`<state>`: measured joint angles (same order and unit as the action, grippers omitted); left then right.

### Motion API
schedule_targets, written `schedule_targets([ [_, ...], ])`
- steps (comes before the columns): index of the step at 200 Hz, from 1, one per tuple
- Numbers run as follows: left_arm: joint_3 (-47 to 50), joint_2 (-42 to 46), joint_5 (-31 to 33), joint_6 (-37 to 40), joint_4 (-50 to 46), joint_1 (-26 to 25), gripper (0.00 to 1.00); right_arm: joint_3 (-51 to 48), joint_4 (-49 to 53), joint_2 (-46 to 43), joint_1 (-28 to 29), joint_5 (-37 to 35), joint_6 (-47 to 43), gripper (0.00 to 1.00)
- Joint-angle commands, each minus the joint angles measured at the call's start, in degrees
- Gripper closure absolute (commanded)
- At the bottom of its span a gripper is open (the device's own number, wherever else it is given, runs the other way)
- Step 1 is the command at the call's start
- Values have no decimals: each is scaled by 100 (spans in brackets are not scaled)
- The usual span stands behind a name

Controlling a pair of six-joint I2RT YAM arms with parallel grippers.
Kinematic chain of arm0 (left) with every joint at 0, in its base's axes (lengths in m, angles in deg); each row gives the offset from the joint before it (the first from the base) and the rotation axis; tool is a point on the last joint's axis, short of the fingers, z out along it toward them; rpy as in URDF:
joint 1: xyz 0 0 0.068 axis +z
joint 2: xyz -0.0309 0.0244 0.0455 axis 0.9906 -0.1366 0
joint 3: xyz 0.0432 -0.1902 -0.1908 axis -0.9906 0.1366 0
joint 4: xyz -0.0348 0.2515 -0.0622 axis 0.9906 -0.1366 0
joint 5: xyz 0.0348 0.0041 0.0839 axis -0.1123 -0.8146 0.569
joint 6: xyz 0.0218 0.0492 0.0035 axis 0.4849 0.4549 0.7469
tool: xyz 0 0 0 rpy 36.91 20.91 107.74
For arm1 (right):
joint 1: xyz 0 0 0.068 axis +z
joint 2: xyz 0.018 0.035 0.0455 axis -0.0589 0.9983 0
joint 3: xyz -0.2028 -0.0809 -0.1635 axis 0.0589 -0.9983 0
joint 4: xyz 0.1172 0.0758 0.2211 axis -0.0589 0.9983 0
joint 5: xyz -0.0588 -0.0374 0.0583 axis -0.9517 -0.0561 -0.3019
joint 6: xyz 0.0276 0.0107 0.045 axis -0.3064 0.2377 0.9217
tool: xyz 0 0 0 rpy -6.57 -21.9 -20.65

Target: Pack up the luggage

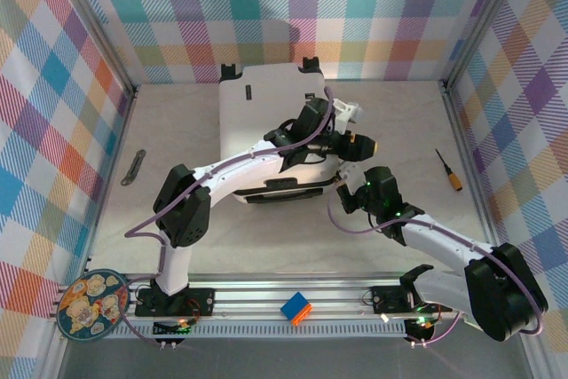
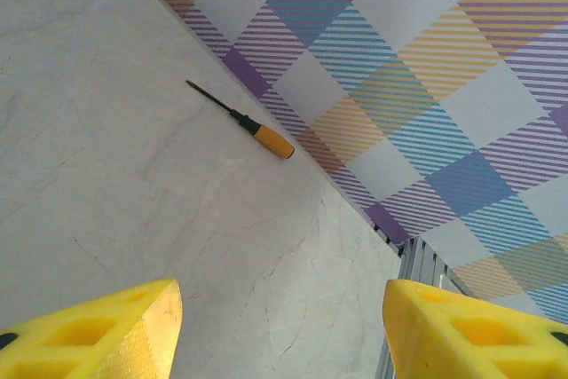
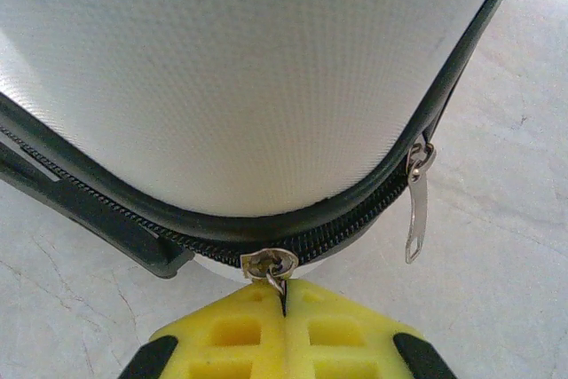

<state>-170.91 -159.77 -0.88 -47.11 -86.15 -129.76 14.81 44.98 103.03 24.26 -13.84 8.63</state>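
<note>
The white suitcase [image 1: 266,113] lies flat at the back middle of the surface [image 1: 177,130], its far wheels close to the checked wall. The left arm crosses over it and hides much of its near right part. At its rounded corner the right hand [image 3: 284,295] is clenched on a zipper pull [image 3: 269,265], of which little more than the ring shows. A second pull [image 3: 415,219] hangs free just beside it. The left hand [image 2: 280,303] is released, fingers apart with nothing between them, above bare surface and facing a screwdriver [image 2: 241,119] by the right wall. A small dark strip [image 1: 134,167], possibly metal, lies well off to the left
</note>
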Motion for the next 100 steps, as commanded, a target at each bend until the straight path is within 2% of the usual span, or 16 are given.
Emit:
schedule_targets([
  [1, 599, -144, 450, -51, -1804, 588, 38, 194, -1434, -110, -328, -810, -127, 100],
  [59, 754, -58, 557, 17, -1882, 838, 38, 219, -1690, 18, -562, -763, 76, 100],
  [87, 600, -34, 552, 82, -2024, 928, 39, 212, -1692, 54, -543, 70, 391, 100],
  [100, 449, 6, 557, 119, -2099, 929, 39, 179, -1732, 97, -436, 186, 470, 100],
])
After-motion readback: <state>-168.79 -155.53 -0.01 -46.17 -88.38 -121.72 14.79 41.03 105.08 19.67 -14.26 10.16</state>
